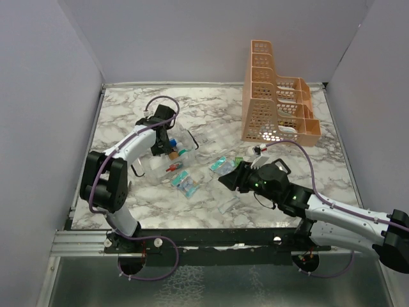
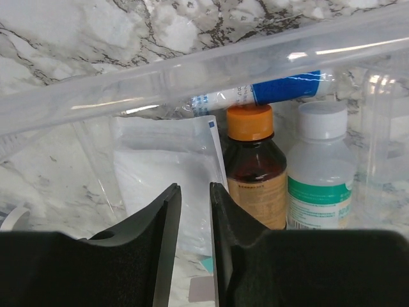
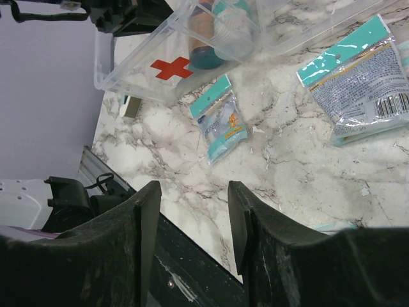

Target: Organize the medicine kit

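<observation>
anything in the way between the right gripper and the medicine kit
Nothing upright. Only a small teal sachet lies flat on the marble between the right gripper and the medicine kit; a larger packet lies off to the side.

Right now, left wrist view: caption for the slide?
Left tool, jaws narrowly apart and empty, at the medicine kit, facing a white packet, orange-capped brown bottle and white-capped bottle.

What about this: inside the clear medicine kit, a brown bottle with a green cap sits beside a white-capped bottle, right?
Not quite. The brown bottle has an orange cap, not a green one. The left wrist view shows it inside the clear medicine kit, beside the white-capped bottle.
</observation>
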Tool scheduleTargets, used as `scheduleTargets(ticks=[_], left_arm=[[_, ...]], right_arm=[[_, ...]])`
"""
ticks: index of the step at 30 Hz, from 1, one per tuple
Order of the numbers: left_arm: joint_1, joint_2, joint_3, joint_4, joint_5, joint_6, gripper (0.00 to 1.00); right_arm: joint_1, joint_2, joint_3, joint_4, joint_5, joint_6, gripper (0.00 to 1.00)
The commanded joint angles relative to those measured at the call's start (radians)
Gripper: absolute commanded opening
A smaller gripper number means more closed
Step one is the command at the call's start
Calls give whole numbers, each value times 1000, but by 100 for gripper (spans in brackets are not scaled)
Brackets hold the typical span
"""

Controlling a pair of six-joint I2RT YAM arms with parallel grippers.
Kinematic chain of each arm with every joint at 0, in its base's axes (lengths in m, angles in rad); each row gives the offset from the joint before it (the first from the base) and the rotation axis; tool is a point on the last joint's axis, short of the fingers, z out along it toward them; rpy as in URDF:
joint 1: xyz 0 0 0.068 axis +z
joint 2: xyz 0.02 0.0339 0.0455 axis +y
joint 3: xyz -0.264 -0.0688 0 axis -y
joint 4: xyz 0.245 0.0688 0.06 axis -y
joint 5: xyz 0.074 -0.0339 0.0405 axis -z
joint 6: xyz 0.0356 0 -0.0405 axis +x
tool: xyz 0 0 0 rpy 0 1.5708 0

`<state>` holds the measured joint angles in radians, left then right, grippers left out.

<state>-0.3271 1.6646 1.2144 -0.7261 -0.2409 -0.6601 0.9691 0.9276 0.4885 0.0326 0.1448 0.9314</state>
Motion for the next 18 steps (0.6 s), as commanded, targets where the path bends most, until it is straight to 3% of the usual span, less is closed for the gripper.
scheduleTargets(ticks=[1, 11, 18], left_arm=[[1, 48, -30, 20, -32, -20, 27], [-1, 75, -93, 0, -59, -47, 22], [-1, -38, -56, -2, -7, -19, 21]], right_arm=[[-1, -22, -9, 26, 9, -6, 47], [-1, 27, 2, 26, 13, -23, 47], [0, 153, 57, 8, -3, -93, 47]])
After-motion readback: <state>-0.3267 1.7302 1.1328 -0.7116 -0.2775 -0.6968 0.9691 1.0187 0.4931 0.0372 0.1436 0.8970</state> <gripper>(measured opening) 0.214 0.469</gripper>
